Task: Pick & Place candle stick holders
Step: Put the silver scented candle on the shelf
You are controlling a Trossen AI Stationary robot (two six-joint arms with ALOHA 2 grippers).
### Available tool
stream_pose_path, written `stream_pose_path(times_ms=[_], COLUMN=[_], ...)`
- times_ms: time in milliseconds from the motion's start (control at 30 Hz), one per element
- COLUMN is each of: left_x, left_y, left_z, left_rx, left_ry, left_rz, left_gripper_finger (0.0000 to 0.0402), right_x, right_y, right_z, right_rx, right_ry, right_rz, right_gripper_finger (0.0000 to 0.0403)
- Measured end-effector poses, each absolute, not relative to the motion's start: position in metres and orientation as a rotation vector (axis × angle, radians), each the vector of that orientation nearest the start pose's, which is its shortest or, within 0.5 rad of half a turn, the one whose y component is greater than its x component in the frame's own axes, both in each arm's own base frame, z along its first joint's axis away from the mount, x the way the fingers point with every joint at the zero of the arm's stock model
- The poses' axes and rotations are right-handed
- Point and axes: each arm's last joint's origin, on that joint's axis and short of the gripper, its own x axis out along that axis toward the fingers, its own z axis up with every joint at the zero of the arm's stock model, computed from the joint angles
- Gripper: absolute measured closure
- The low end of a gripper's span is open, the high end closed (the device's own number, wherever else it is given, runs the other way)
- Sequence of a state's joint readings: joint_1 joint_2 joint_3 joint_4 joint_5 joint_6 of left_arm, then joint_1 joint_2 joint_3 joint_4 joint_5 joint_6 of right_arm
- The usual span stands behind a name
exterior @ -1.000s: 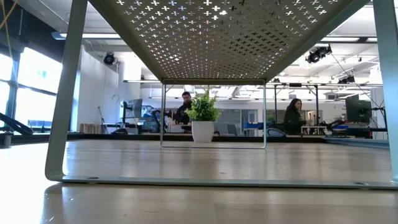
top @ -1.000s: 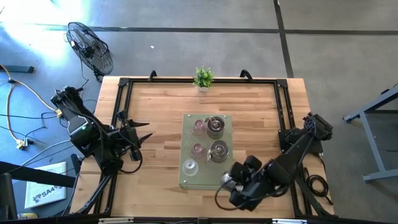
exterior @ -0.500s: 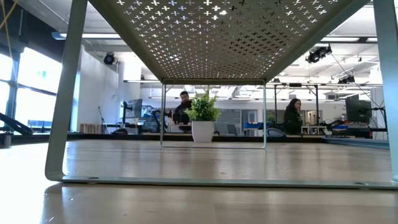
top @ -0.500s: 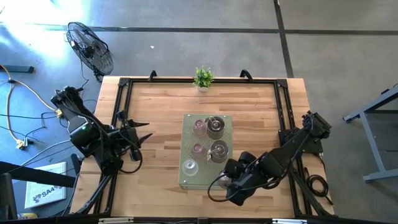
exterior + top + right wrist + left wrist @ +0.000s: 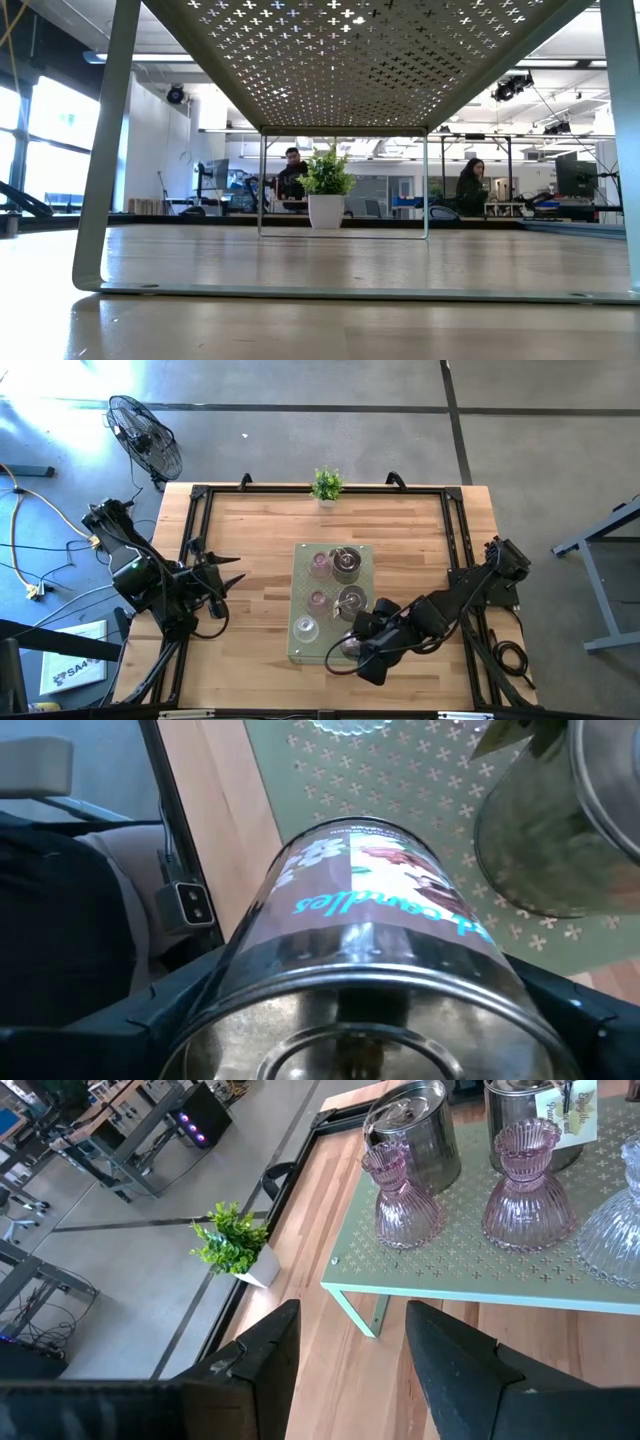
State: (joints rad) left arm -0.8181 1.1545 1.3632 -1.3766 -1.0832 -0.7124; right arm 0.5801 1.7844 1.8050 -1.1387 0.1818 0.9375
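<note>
Candle stick holders are my concern, and most of them stand on the pale green perforated metal tray [image 5: 300, 652] in the middle of the wooden table [image 5: 260, 540]. Working from the left: my left gripper [image 5: 228, 576] waits off the tray's left side, over bare wood, its fingers parted and empty. From its wrist camera I see two pinkish ribbed glass holders [image 5: 400, 1205] upright beside two silvery metal tins [image 5: 418, 1135], with a clear ribbed glass holder [image 5: 612, 1230] at the frame's edge. Further right, my right gripper [image 5: 352, 650] hangs over the tray's near right corner, jaws wide and clamped around a silvery tin holder with a printed label [image 5: 372, 935], which lies tilted between the fingers rather than upright. I judge the step in hand to be setting this tin on the tray's free corner. To do it well I would level the wrist so the tin's base meets the tray flat, keep clear of the neighbouring metal tin [image 5: 560, 820] just beside it, lower gently, and open only once it rests. A small green potted plant [image 5: 326, 485] sits at the far edge, well apart.
</note>
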Motion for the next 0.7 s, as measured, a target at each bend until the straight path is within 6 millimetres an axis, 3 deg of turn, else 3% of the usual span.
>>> stream_pose_path(times_ms=[700], left_x=[0.136], left_y=[-0.108], left_z=[0.38], left_rx=[0.271], left_ry=[0.535], left_rz=[0.441], left_gripper_finger=[0.0224], right_x=[0.314], right_y=[0.182], right_z=[0.34], right_rx=[0.478], right_ry=[1.117], right_rz=[-0.147], right_gripper_finger=[0.005])
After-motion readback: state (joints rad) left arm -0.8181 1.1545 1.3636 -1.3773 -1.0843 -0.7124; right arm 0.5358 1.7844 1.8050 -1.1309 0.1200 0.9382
